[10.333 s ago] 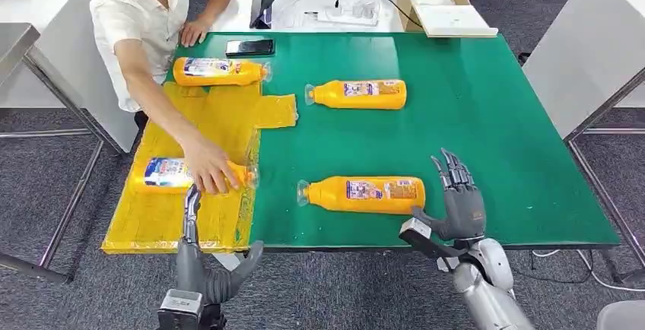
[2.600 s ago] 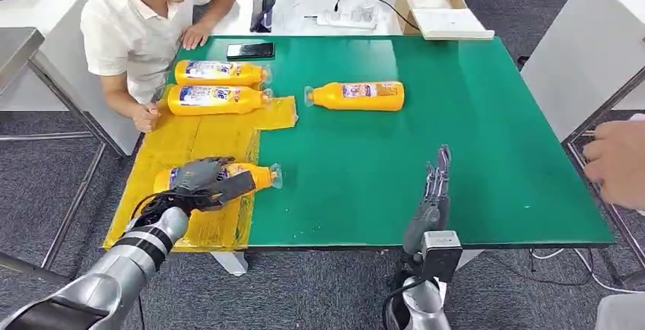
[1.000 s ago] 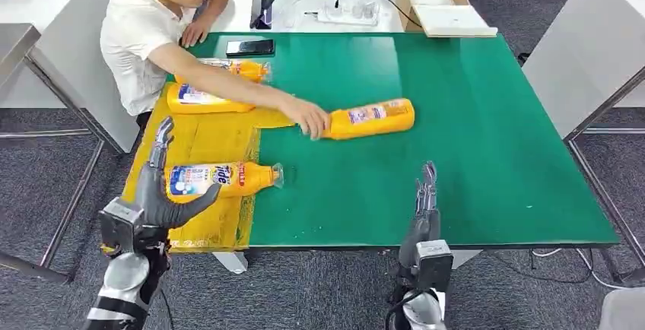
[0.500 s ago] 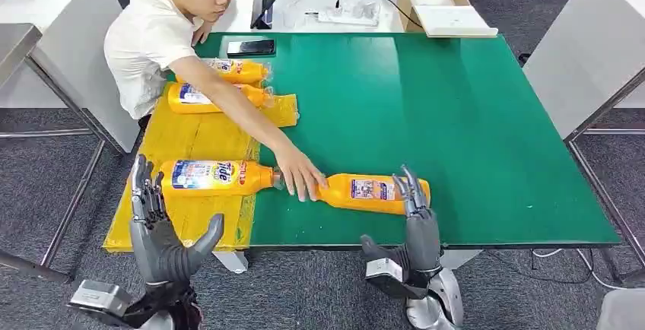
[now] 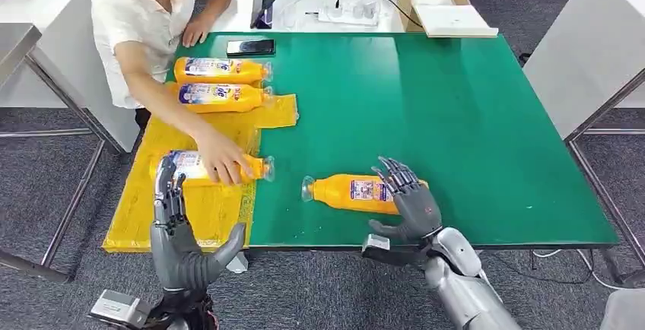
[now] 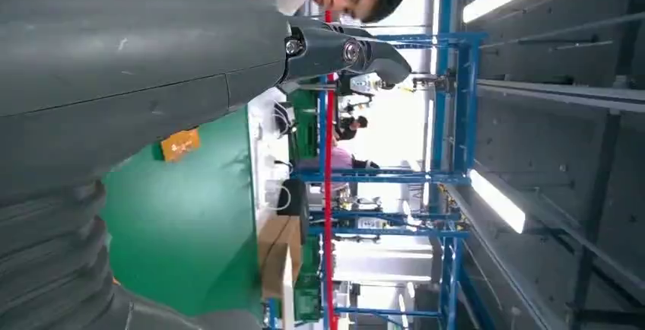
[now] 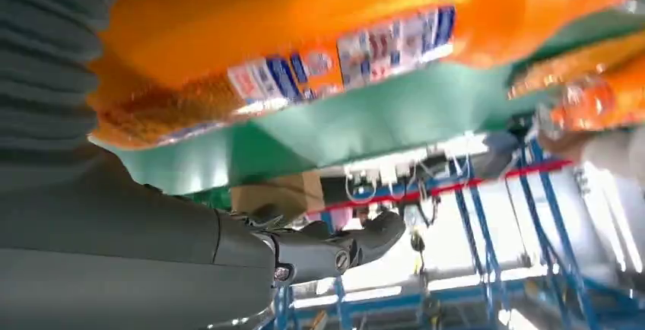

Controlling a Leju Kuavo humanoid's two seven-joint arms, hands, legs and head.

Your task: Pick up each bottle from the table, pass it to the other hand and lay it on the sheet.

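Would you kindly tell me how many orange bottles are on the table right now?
4. Two lie side by side at the sheet's far end, one on the sheet under a person's hand, one on the green mat by the right hand.

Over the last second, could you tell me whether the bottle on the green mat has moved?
No. The bottle now lies near the table's front edge by the right hand, about where it was a second ago.
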